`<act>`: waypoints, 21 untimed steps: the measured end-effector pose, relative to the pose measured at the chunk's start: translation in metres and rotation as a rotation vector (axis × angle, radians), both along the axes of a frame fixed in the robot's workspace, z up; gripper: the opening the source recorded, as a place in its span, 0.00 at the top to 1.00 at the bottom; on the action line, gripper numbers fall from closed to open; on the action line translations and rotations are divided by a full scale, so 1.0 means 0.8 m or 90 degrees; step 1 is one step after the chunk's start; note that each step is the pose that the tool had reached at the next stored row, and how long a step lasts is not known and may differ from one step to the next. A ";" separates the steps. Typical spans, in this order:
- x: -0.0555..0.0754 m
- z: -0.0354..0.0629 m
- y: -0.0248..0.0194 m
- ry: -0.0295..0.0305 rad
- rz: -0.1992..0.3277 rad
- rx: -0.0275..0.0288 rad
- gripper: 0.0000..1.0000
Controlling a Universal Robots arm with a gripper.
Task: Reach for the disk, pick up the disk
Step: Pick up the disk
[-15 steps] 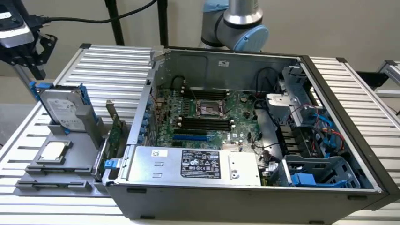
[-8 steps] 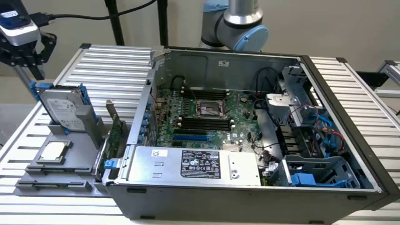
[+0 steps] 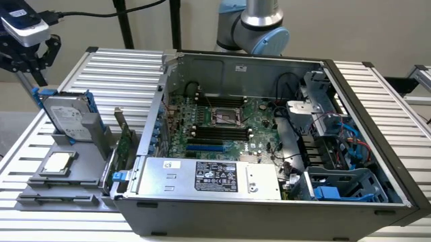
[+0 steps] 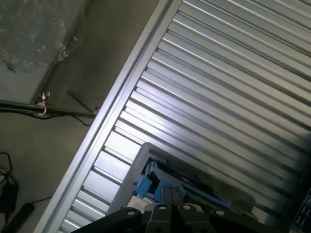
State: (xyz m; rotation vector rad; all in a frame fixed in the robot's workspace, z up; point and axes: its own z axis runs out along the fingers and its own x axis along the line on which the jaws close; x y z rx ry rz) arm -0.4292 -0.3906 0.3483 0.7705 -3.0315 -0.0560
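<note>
Silver-grey, blue-edged disk

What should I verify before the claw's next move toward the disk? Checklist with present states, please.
1. Disk stands upright in its grey stand: ok.
2. Claw is above the disk and apart from it: ok.
3. Disk's top edge is free of cables and other parts: ok.
4. Claw is centred over the disk's top edge: cannot tell; the wrist view shows the blue frame close by the claw.
5. Chip on its tray lies lower on the table, away from the claw: ok.
</note>
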 end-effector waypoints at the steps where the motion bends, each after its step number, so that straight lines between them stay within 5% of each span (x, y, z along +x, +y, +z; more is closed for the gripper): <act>1: 0.000 0.000 0.0000 -0.0001 0.012 0.0000 0.89; 21: 0.000 0.000 0.0000 -0.0029 0.243 0.0000 0.89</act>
